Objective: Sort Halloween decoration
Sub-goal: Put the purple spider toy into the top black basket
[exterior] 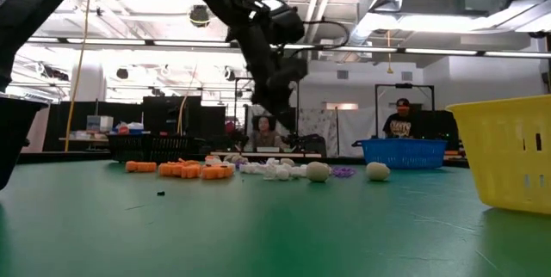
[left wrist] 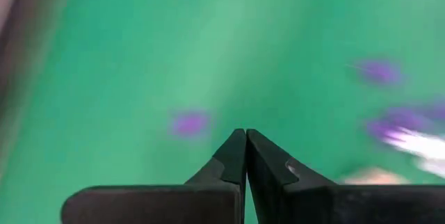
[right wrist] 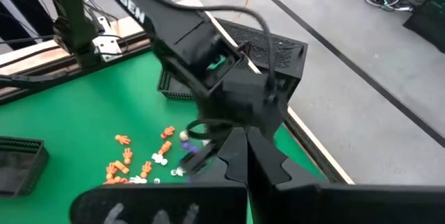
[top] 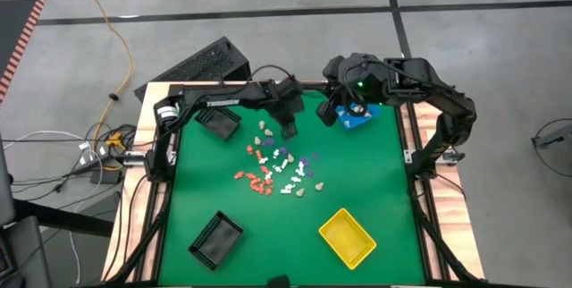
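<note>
The Halloween decoration pieces (top: 277, 165), tiny orange, white, purple and beige figures, lie scattered on the green mat at mid-table, and they also show in the low view (exterior: 258, 169). My left gripper (top: 289, 133) is moving, shut, a hand's breadth above the mat at the far edge of the pile. In its wrist view the shut tips (left wrist: 245, 135) have nothing visible between them, and a blurred purple piece (left wrist: 189, 123) lies beyond. My right gripper (top: 342, 112) is shut and raised high to the left of the blue bin (top: 359, 120), with nothing showing between its tips (right wrist: 245, 132).
A black bin (top: 217, 122) stands at the far left of the mat, another black bin (top: 214, 237) at the near left, and a yellow bin (top: 347, 237) at the near right. Bare green mat lies between the pile and the near bins. People sit in the room behind (exterior: 400, 122).
</note>
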Controlling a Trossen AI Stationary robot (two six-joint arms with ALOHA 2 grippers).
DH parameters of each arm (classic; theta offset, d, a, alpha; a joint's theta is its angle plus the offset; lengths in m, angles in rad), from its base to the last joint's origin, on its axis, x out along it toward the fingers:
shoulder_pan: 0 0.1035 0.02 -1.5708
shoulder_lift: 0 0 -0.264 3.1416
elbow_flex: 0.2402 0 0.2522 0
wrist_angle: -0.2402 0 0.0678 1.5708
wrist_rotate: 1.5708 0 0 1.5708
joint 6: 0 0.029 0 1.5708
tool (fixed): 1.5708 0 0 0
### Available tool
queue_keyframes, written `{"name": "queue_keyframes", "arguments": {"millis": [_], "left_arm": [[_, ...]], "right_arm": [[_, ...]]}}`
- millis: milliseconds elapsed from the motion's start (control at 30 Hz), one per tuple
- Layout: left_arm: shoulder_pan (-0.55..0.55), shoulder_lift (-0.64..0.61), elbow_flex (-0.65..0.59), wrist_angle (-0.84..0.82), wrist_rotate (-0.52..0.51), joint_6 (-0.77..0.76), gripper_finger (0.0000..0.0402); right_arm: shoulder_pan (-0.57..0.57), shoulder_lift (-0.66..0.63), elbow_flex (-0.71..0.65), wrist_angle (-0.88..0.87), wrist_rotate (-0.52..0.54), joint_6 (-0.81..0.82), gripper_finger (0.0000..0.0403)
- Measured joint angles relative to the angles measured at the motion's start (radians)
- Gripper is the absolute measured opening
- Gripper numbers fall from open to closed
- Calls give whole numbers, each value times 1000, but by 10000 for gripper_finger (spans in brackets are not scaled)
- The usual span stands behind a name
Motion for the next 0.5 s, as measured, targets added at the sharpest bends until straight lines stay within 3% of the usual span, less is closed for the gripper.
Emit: {"name": "queue_keyframes", "arguments": {"millis": [167,500], "left_arm": [[51,44,0,18,-163,0,0],[55,150,2,29,-98,42,0]], "right_arm": [[1,0,0,0,0,1,22],[1,0,0,2,0,13,21]]}}
